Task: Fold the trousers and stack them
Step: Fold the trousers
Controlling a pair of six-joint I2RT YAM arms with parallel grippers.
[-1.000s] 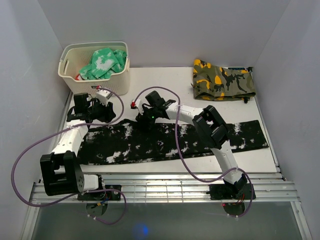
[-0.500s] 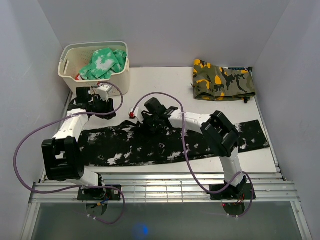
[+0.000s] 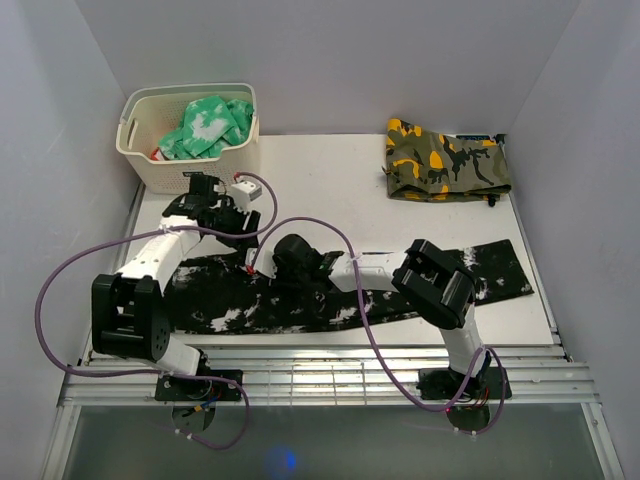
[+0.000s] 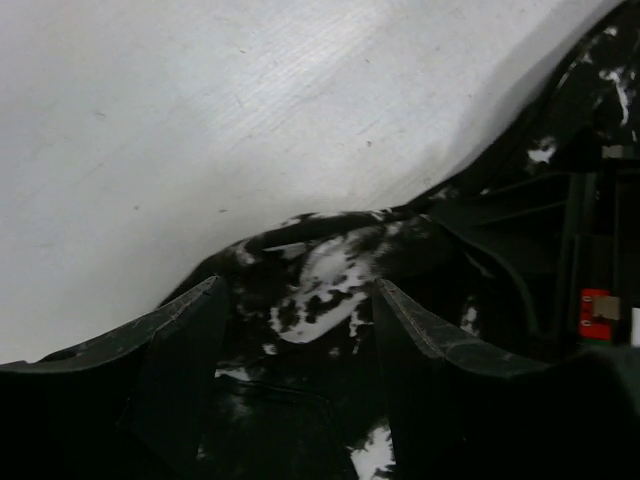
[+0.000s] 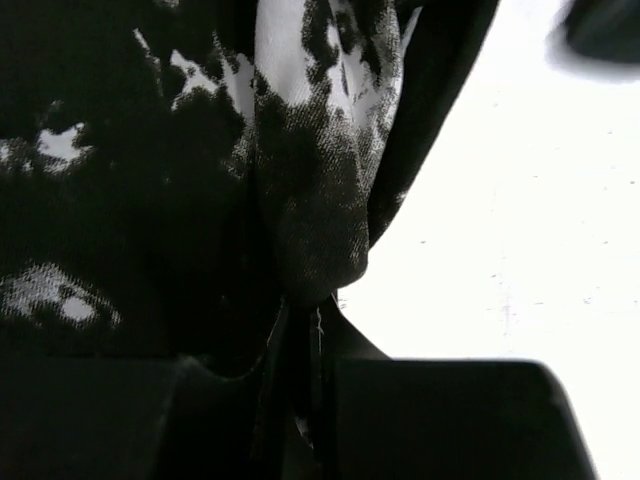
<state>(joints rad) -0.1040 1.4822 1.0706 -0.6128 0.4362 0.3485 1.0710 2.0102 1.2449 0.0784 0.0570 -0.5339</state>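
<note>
Trousers: spread in a long strip on the table, on the near side of the basket and running off to its right.
Right gripper: closed tight, pinching a raised fold of the trousers, near-right of the basket.
Left gripper: jaws well apart, gripping nothing, over the trousers' far edge just on the near side of the basket.

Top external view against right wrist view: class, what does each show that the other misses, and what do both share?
Only the top view shows the basket, the camouflage garment and the trousers at full length. Only the right wrist view shows a ridge of their cloth pinched in the shut right gripper. Both show the trousers and the white table.
</note>
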